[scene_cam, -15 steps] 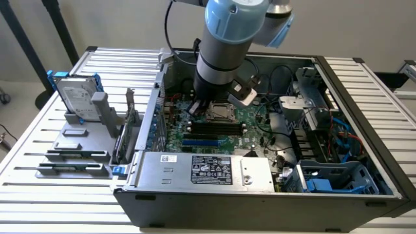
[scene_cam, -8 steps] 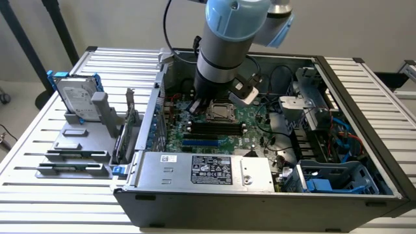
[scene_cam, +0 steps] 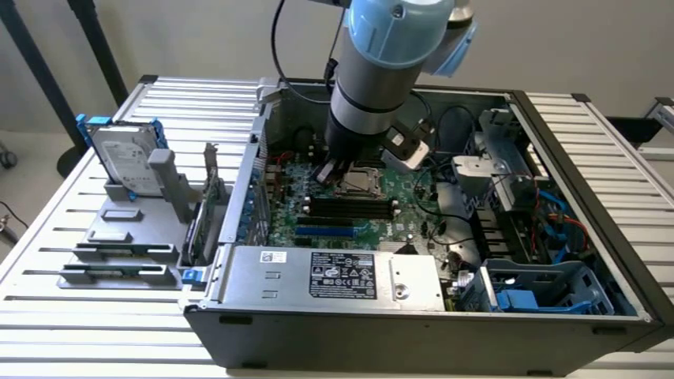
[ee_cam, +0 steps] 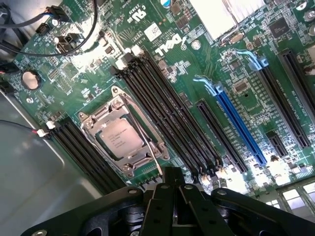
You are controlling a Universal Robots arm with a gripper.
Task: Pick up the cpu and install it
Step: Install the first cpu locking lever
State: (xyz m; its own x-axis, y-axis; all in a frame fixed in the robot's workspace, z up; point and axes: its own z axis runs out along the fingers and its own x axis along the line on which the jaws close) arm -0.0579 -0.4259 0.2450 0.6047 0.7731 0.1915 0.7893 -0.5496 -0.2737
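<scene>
I am working over a slatted metal table (scene_cam: 63, 237) holding an open computer case (scene_cam: 421, 316) in a pale-walled room. My gripper (scene_cam: 339, 167) is hovering just above the green motherboard (ee_cam: 206, 113). The cpu (ee_cam: 118, 138) is sitting in its socket (ee_cam: 125, 132), so I judge installation nearly finished; the jaws are shut on nothing.

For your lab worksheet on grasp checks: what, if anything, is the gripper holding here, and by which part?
Nothing appears to be held. The cpu sits in its socket on the motherboard, apart from the gripper above it.
</scene>
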